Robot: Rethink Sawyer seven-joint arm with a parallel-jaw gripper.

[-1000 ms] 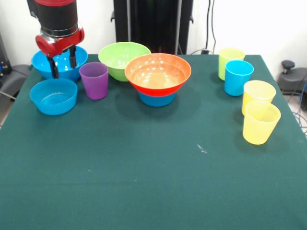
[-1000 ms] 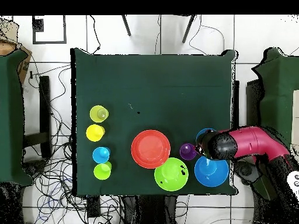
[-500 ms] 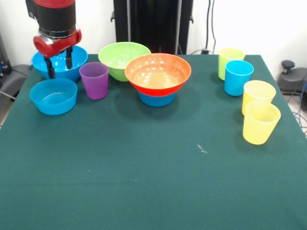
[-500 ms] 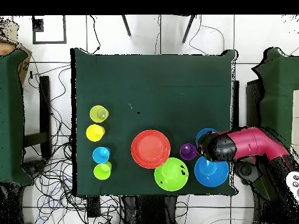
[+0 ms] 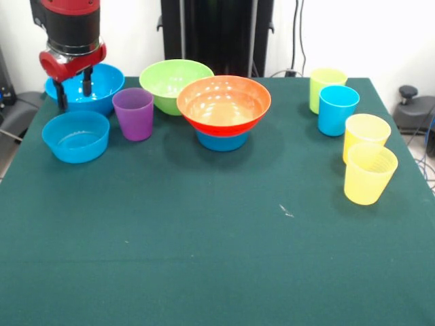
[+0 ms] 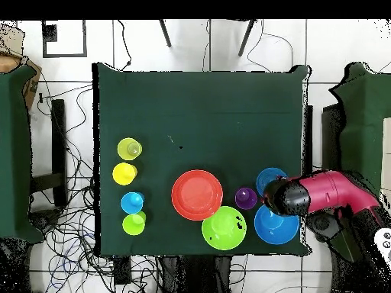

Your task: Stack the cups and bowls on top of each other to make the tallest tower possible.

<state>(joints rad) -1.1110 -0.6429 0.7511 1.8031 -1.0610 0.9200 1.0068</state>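
Note:
My gripper (image 5: 74, 95) hangs open and empty over the near rim of the large blue bowl (image 5: 102, 80), at the front view's far left. A smaller blue bowl (image 5: 75, 136) sits just in front of it. The purple cup (image 5: 133, 114) stands on the cloth beside both, and the lime green bowl (image 5: 175, 83) is behind it. The wide orange bowl (image 5: 223, 103) rests on another small blue bowl (image 5: 223, 141). From overhead, the arm's red head (image 6: 286, 197) hides the fingers, between the small blue bowl (image 6: 269, 179) and the large one (image 6: 275, 225).
At the right of the front view stand a lime green cup (image 5: 326, 85), a blue cup (image 5: 337, 110) and two yellow cups (image 5: 366, 136) (image 5: 370, 173). The green table cloth (image 5: 204, 238) stretches towards the near edge. Cables and chair legs lie off the table.
The gripper has drifted left in the front view, away from the smaller blue bowl and towards the large one. Cups and bowls have not moved.

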